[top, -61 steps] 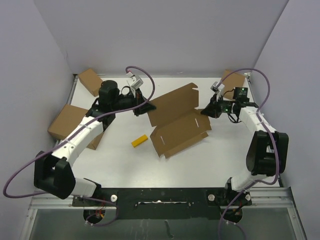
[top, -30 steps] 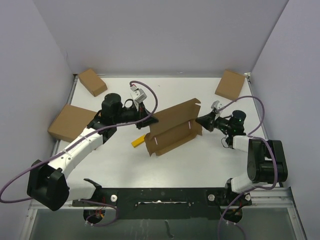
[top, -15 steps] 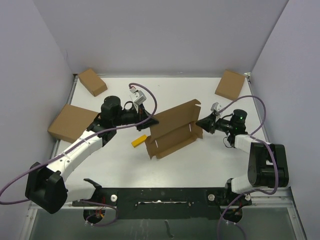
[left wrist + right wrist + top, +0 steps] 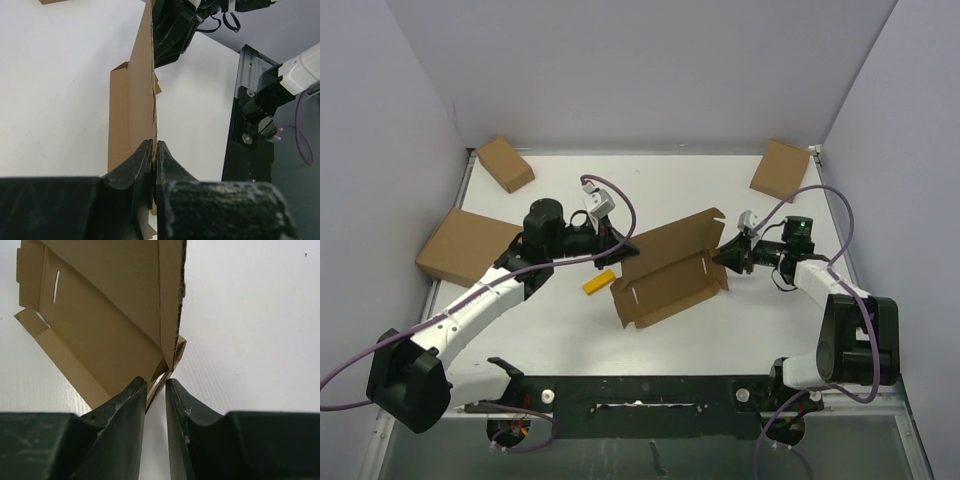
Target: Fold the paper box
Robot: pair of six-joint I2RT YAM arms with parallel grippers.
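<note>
Paper box [image 4: 670, 265] is held mid-table, part-folded, with one panel raised. Left gripper [image 4: 154, 145] is clamped on its left edge. Right gripper [image 4: 156, 382] is narrowly parted at the right corner, nothing pinched. Next, probably: right flap to be regripped and folded in. Counted: one mailer, one yellow block [image 4: 599, 282], three closed cardboard boxes [image 4: 505, 163].

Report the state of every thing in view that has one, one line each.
paper box: partly folded, one panel standing up.
left gripper: shut on the paper box's edge.
right gripper: slightly open at the box's other end.
yellow block: lying flat, not gripped.
far-left brown box: closed.
near-left brown box: closed.
far-right brown box: closed.
</note>
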